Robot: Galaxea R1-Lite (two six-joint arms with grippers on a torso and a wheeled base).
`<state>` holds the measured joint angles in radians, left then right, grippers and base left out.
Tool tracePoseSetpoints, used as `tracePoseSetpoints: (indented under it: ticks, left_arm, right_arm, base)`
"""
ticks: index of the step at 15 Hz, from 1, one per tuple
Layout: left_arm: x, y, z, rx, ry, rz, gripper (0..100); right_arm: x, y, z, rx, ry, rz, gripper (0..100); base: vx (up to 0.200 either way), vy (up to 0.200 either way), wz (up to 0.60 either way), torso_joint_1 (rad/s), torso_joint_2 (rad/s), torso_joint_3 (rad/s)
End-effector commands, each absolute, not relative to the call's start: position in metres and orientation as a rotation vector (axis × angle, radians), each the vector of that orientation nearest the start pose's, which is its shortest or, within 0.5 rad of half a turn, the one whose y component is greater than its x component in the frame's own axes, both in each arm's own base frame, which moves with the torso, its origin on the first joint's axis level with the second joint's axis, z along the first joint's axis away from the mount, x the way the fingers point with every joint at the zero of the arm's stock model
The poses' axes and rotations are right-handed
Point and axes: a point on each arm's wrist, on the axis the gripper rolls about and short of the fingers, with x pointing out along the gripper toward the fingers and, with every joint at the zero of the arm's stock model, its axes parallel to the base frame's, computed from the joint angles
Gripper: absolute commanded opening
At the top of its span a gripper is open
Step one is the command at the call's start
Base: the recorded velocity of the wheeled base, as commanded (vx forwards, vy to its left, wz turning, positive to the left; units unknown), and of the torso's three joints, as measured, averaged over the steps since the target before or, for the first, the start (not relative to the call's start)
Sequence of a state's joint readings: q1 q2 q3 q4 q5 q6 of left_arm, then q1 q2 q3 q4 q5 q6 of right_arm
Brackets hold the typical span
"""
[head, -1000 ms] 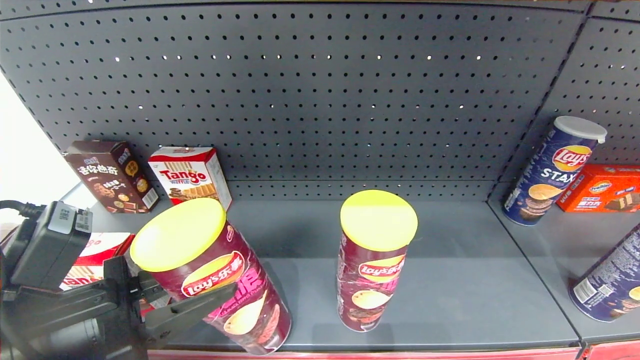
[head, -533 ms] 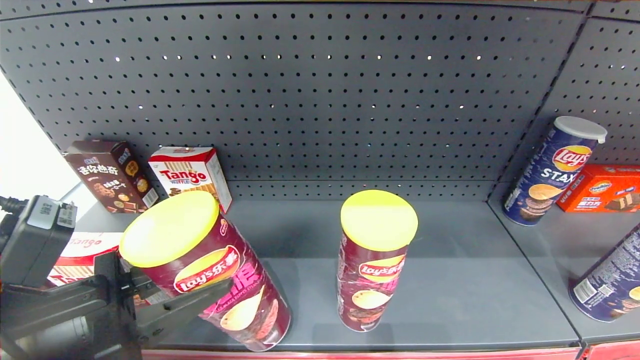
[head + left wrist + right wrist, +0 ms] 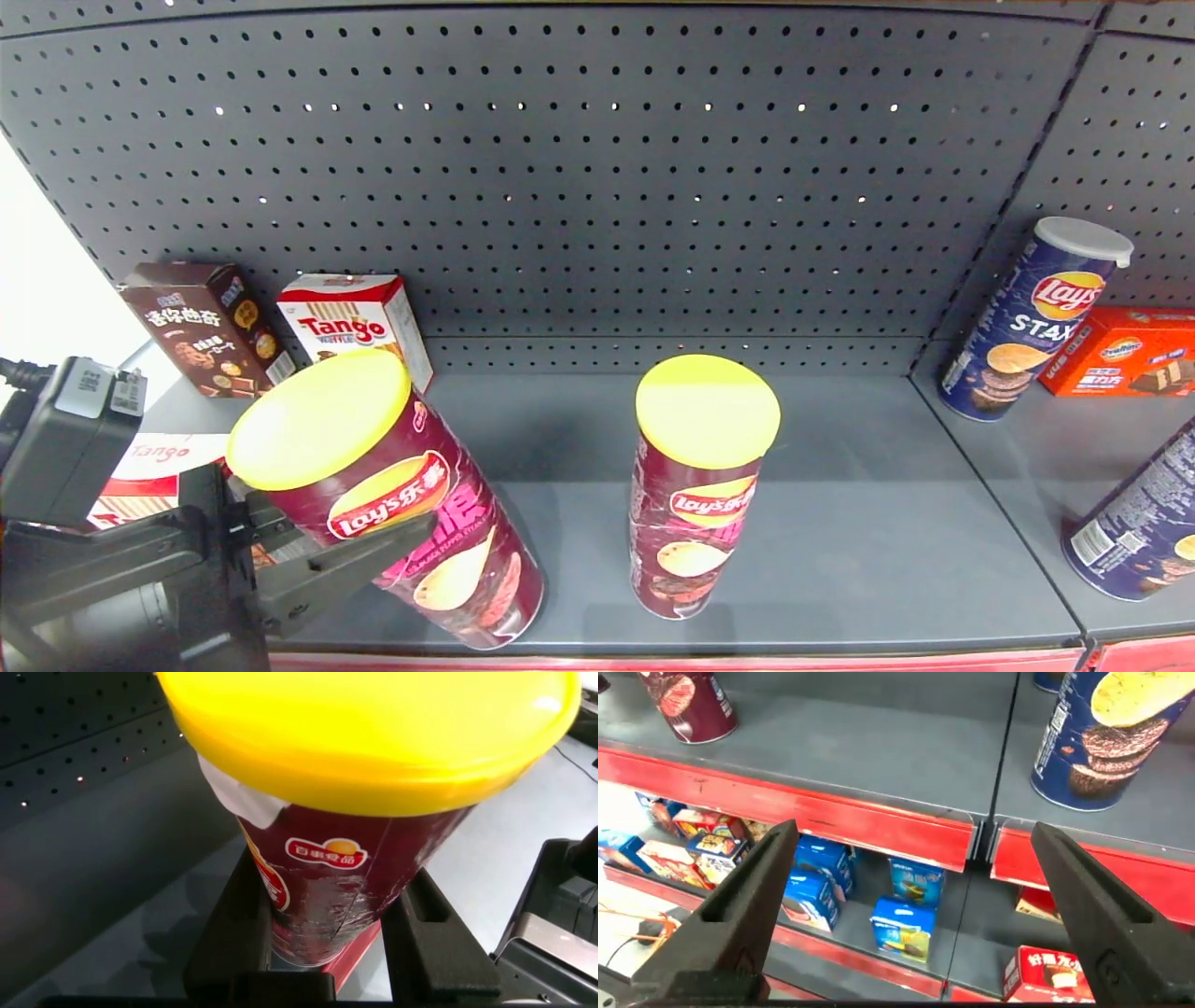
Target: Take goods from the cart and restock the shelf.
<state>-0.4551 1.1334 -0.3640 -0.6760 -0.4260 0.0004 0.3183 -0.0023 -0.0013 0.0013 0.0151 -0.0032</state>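
Left pincer (image 3: 341,546) of mine is clamped on the middle of a maroon chip can (image 3: 401,523). Grey shelf deck (image 3: 840,541) runs beyond it to the pegboard back (image 3: 597,187). My can, yellow-lidded, leans, its base by the deck's front lip. A twin can (image 3: 695,523) stands upright, well apart on the pincer's right. A wafer box (image 3: 359,327) sits close behind.

- Maroon chip cans with yellow lids: two, the left can (image 3: 392,499) and the middle can (image 3: 695,523).
- Blue chip cans: two, the white-lidded can (image 3: 1027,317) and the can at the right edge (image 3: 1134,546).
- Red-and-white wafer boxes: two, the standing box (image 3: 359,329) and the lying box (image 3: 159,462).
- Brown cookie box (image 3: 207,327): one.
- Orange box (image 3: 1125,353): one.
- Small blue boxes (image 3: 915,882) on the lower shelf: at least three; more I cannot tell.
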Motion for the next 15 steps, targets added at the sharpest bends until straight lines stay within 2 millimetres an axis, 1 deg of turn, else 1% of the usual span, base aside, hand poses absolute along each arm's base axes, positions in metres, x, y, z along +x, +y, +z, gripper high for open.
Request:
tracePoseSetpoints:
  ticks: [1, 5, 6, 7, 8, 9, 12, 13, 15]
  left_arm:
    - [0.133, -0.075, 0.197, 0.003, 0.093, -0.869, 0]
    - [0.140, -0.079, 0.209, 0.007, 0.059, -0.868, 0]
    - [0.144, -0.081, 0.214, 0.005, 0.047, -0.871, 0]
    - [0.144, -0.081, 0.214, 0.005, 0.049, -0.873, 0]
    - [0.145, -0.081, 0.214, 0.005, 0.049, -0.874, 0]
    - [0.144, -0.082, 0.212, 0.007, 0.056, -0.879, 0]
    - [0.145, -0.082, 0.215, 0.005, 0.044, -0.888, 0]
    - [0.144, -0.081, 0.216, 0.003, 0.040, -0.899, 0]
    - [0.145, -0.082, 0.222, 0.003, 0.019, -0.914, 0]
  right_arm:
    - [-0.022, -0.007, 0.075, -0.003, 0.001, 0.333, 100]
    - [-0.022, -0.006, 0.076, -0.002, 0.004, 0.316, 100]
    - [-0.014, -0.003, 0.078, -0.016, 0.119, 0.251, 100]
    - [-0.010, -0.001, 0.078, -0.012, 0.167, 0.124, 100]
    - [-0.010, 0.000, 0.078, -0.004, 0.166, 0.043, 100]
    - [-0.016, 0.001, 0.077, 0.007, 0.086, -0.054, 100]
    - [-0.018, 0.001, 0.077, 0.000, 0.067, -0.012, 100]
    - [-0.021, 0.000, 0.076, -0.001, 0.025, 0.014, 100]
    - [-0.023, 0.000, 0.076, -0.002, 0.000, 0.018, 100]
  base:
    - [0.000, 0.000, 0.00, 0.000, 0.00, 0.000]
    - [0.000, 0.000, 0.00, 0.000, 0.00, 0.000]
    - [0.000, 0.000, 0.00, 0.000, 0.00, 0.000]
    - [0.000, 0.000, 0.00, 0.000, 0.00, 0.000]
    - [0.000, 0.000, 0.00, 0.000, 0.00, 0.000]
    - [0.000, 0.000, 0.00, 0.000, 0.00, 0.000]
    - [0.000, 0.000, 0.00, 0.000, 0.00, 0.000]
    - [0.000, 0.000, 0.00, 0.000, 0.00, 0.000]
    - [0.000, 0.000, 0.00, 0.000, 0.00, 0.000]
